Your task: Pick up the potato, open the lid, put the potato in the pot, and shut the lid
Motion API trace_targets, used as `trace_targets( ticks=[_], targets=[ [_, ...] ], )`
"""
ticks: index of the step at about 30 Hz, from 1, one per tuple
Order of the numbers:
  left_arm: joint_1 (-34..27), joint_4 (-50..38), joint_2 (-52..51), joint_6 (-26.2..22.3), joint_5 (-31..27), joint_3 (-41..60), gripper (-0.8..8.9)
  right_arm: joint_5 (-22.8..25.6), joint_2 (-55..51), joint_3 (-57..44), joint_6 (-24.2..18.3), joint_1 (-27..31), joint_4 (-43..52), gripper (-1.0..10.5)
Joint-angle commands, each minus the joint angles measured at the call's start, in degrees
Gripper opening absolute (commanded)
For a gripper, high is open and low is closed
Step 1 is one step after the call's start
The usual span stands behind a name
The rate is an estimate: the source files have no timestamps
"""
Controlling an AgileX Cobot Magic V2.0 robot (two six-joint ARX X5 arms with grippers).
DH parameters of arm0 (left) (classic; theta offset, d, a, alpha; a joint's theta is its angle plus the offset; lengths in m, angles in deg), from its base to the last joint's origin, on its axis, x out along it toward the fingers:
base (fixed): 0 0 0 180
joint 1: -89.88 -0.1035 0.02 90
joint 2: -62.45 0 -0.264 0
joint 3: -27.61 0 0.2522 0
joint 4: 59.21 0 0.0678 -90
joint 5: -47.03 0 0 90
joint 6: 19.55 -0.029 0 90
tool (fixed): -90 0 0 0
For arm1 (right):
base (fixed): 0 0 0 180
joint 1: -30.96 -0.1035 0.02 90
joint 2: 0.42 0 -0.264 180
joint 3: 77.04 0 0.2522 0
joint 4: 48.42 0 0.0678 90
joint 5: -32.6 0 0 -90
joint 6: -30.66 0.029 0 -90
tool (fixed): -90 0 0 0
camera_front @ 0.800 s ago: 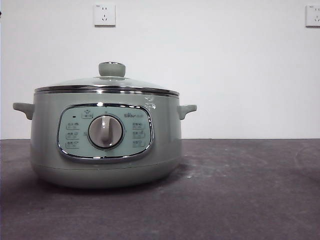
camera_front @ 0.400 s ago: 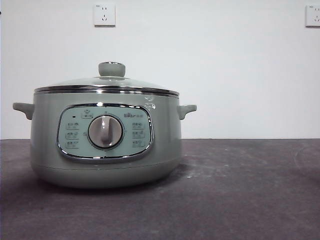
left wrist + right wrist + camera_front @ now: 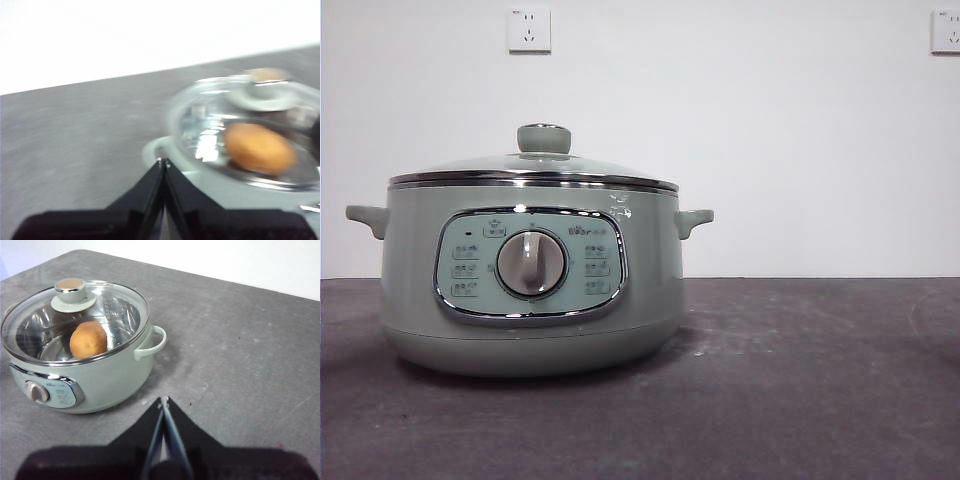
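The pale sage-green pot stands on the dark table, left of centre in the front view. The glass lid with its green knob sits shut on it. The orange-brown potato lies inside the pot, seen through the lid in the right wrist view and, blurred, in the left wrist view. My left gripper is shut and empty, in the air short of the pot. My right gripper is shut and empty, above bare table to the side of the pot. Neither arm shows in the front view.
The dark grey table runs to a white wall. Two wall sockets sit high on the wall. Bare table surface lies right of the pot.
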Motion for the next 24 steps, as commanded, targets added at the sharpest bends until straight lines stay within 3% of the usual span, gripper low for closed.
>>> trace_targets(
  ticks=[1,9,24],
  targets=[
    [-6.5,-4.1,-3.2,-0.8,5.2,5.6,-0.03,0.2,-0.1,-0.2,0.5,-0.1,0.3,0.0],
    [-17.1,-4.7,-12.3,-0.6,10.7,15.3,-0.03,0.2,-0.1,-0.2,0.5,-0.1,0.3,0.0],
    [-19.8,-3.5,-16.2,-0.5,10.7,20.5,-0.03,0.2,-0.1,-0.2,0.5,-0.1,0.3,0.0]
  ],
)
